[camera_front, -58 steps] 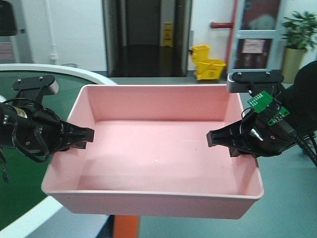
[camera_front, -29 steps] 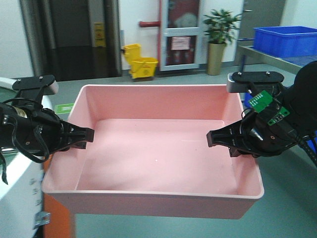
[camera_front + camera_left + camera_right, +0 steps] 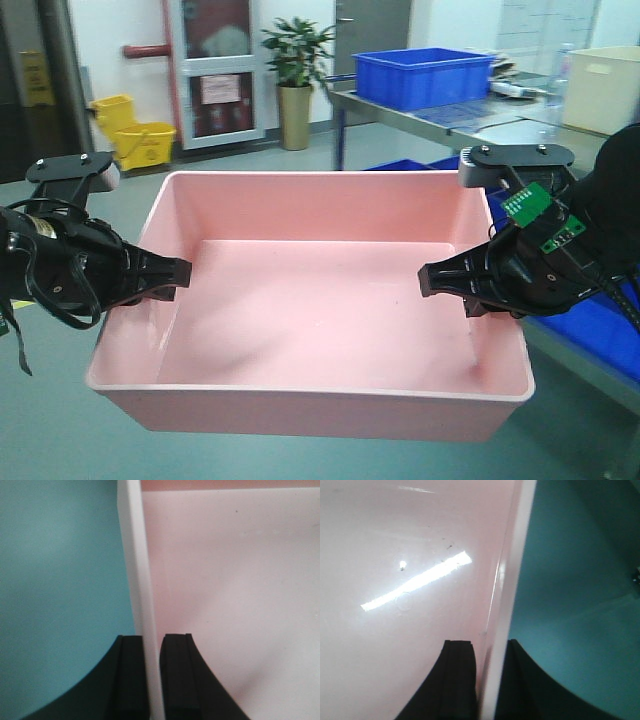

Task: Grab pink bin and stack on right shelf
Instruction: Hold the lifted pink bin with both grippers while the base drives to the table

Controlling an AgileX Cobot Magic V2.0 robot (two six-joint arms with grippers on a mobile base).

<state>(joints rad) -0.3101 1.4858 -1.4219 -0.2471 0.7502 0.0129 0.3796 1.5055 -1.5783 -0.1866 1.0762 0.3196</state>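
Here we go: the pink bin [image 3: 310, 300] is up off the floor, level and open side up, carried between 2 arms. The left gripper [image 3: 172, 273] has the bin's left wall. In the left wrist view its 2 black fingers stand 1 on each side of the rolled rim, pressed right against it, with pink inside and teal floor outside. The right gripper [image 3: 432, 280] mirrors that on the right wall, 1 finger inside the bin and 1 outside, clamped on the rim with no gap showing.

Past the bin, the right shelf [image 3: 500, 128] runs along the right side of the room. A blue crate [image 3: 425, 75] sits on its top, and a cream bin [image 3: 603, 88] sits further along. The pink bin hangs in front of that shelf, apart from it and not set down on it. Back by the door there's a potted plant [image 3: 293, 75], and a yellow mop bucket [image 3: 135, 130] stands on the floor.
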